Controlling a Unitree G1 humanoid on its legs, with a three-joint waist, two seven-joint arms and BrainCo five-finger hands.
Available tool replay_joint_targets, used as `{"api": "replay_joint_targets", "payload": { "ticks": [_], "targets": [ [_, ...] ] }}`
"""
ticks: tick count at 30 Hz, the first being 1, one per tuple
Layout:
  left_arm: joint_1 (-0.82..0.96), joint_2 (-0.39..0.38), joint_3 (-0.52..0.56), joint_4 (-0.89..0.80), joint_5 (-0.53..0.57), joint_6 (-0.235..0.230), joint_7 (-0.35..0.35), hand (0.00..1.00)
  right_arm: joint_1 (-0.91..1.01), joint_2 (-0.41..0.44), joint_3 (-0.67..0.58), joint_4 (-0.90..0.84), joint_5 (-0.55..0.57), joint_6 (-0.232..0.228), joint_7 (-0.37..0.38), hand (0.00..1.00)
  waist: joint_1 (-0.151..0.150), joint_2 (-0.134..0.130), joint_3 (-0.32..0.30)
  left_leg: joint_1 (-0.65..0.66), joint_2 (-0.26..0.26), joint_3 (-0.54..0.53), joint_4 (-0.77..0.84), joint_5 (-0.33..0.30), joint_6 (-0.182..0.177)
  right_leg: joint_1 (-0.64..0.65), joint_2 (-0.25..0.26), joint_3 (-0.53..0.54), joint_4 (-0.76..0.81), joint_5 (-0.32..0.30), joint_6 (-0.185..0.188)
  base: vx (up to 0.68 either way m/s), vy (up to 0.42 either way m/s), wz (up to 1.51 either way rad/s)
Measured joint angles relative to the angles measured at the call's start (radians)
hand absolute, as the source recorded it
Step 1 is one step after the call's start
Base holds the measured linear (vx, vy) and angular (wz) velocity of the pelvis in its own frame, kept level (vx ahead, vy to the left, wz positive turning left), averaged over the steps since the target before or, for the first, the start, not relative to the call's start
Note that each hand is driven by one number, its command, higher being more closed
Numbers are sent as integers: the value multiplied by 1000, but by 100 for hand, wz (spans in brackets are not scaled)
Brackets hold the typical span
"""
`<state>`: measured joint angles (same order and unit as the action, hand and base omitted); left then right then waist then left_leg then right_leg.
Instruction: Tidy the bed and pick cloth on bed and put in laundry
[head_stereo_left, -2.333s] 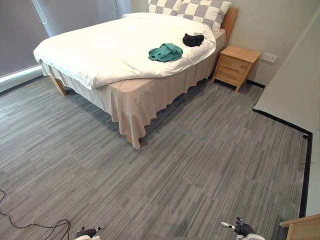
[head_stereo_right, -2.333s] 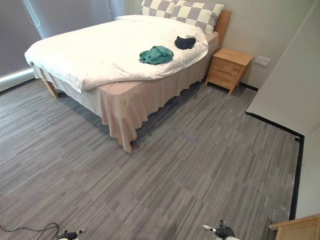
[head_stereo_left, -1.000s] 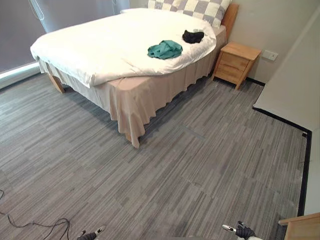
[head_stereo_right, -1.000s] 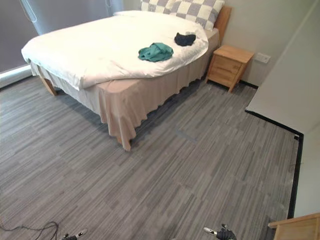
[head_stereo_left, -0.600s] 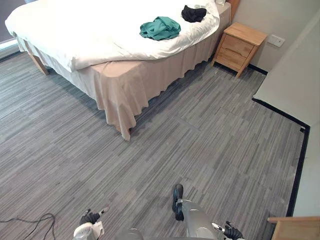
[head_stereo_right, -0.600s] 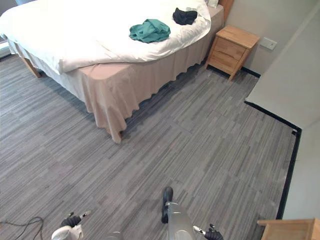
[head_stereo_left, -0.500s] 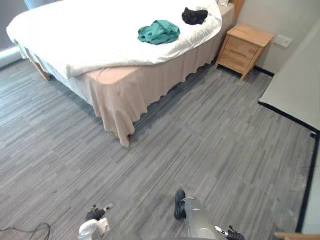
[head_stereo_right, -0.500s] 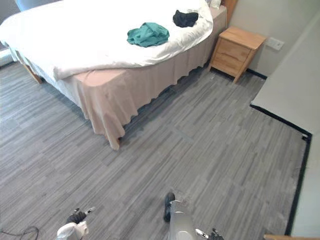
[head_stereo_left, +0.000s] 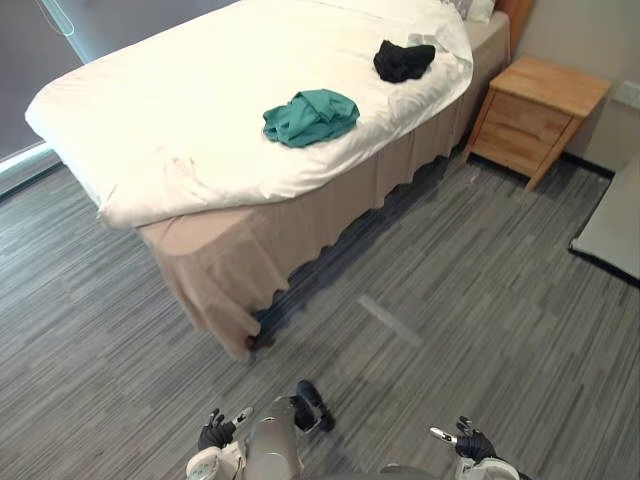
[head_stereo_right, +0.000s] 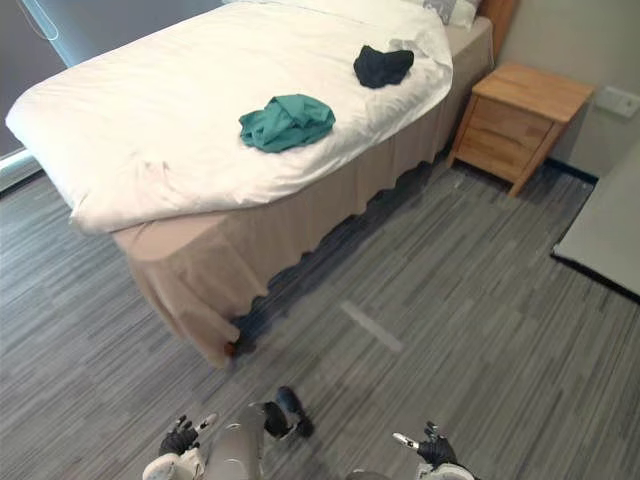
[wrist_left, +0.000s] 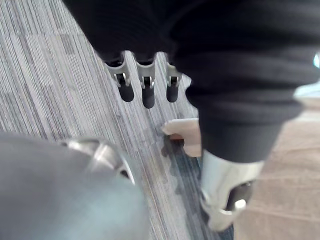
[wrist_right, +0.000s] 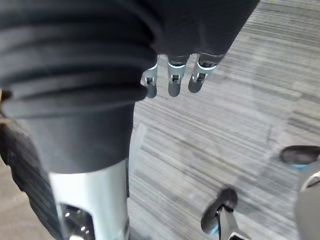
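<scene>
green cloth (head_stereo_left: 311, 116) and black cloth (head_stereo_left: 404, 60) lie apart on the bed (head_stereo_left: 150, 130), upper centre; wrist views show left hand (wrist_left: 148, 92) and right hand (wrist_right: 174, 82) fingers relaxed, holding nothing.

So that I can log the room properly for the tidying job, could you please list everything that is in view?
bed: one, white duvet over a beige skirt, far left of the room
green cloth: one, teal green, crumpled on the duvet near the bed's side edge
black cloth: one, black, on the duvet nearer the head end
bedside cabinet: one, light wood, on the floor beside the head of the bed
wall socket: one, white, on the wall past the cabinet
floor: one, grey striped, between the robot and the bed
left hand: one, dark cover and silver fingers, low over the floor, relaxed, holding nothing
right hand: one, same colours, low over the floor, relaxed, holding nothing
</scene>
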<state>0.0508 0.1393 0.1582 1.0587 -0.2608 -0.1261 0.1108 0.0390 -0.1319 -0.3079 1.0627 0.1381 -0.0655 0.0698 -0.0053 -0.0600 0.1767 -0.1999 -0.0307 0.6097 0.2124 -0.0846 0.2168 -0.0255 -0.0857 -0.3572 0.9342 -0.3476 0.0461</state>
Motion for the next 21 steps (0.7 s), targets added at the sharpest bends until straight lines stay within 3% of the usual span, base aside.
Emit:
{"api": "replay_joint_targets", "payload": {
  "ticks": [1,2,4,5,6,9,10,11,13,14,17,19,21],
  "targets": [
    [3,-3,-24,15,-7,0,0,0,-7,-2,12,11,-19,0,-2,0,6,21,16,73,-3,-49,-19,-12,-27,-22,-15,31,-38,-56,11,580,-132,152],
    [12,-9,-26,20,-29,1,0,0,4,10,32,-7,-18,-4,-1,0,7,62,19,146,16,-139,-34,-39,-73,-59,-13,75,-172,-75,13,656,-216,182],
    [7,-16,-18,10,-36,-2,-3,0,24,25,38,-33,-4,-4,-6,0,5,95,11,167,50,-255,-5,-81,-104,-126,5,186,-301,-54,26,476,-281,186],
    [2,-14,-7,9,-37,-4,-8,0,24,21,49,-41,0,7,-13,0,1,107,21,164,80,-302,43,-118,-131,-158,7,268,-352,-9,61,316,-279,161],
    [0,-15,19,7,-46,2,-8,0,24,26,61,-47,-6,25,-24,0,5,95,20,166,92,-323,80,-140,-150,-179,-1,318,-373,34,82,497,-486,164],
    [49,-10,61,-21,-106,6,10,0,32,67,91,-47,-22,52,-61,0,23,-2,-16,145,92,-323,178,-189,-216,-188,-53,368,-515,312,59,436,-458,104],
    [52,-21,61,-24,-118,12,13,0,22,92,96,-43,-22,60,-71,0,30,-18,-15,125,113,-314,240,-227,-245,-148,-68,353,-556,249,80,396,-440,67],
    [42,-65,76,-28,-112,14,10,0,3,86,95,-45,-17,75,-74,0,52,40,-6,106,176,-310,274,-236,-265,-114,-24,310,-611,257,53,299,-334,64],
    [31,-104,64,-25,-45,15,-5,0,7,62,91,-62,-6,82,-73,0,34,76,-12,102,208,-250,213,-199,-273,-71,-21,226,-691,265,45,242,-221,94],
    [30,-114,50,-25,-24,9,-9,0,4,54,88,-41,12,98,-72,0,43,80,-15,162,196,-217,99,-141,-303,-44,-27,208,-717,267,42,275,-237,85],
    [29,-113,41,-3,7,7,-9,0,6,52,76,-17,69,117,-73,0,37,77,-25,267,173,-179,-94,-41,-325,11,-27,169,-774,268,41,184,-140,27],
    [30,-109,39,-1,28,0,-7,0,11,52,72,-4,93,134,-74,0,30,72,-33,295,169,-173,-148,-13,-332,34,-18,157,-805,271,37,135,-62,16],
    [26,-99,37,18,47,-37,2,0,13,52,57,20,103,138,-72,0,29,58,-49,320,163,-166,-184,0,-335,62,-11,156,-842,277,28,87,-14,1]
  ]
}}
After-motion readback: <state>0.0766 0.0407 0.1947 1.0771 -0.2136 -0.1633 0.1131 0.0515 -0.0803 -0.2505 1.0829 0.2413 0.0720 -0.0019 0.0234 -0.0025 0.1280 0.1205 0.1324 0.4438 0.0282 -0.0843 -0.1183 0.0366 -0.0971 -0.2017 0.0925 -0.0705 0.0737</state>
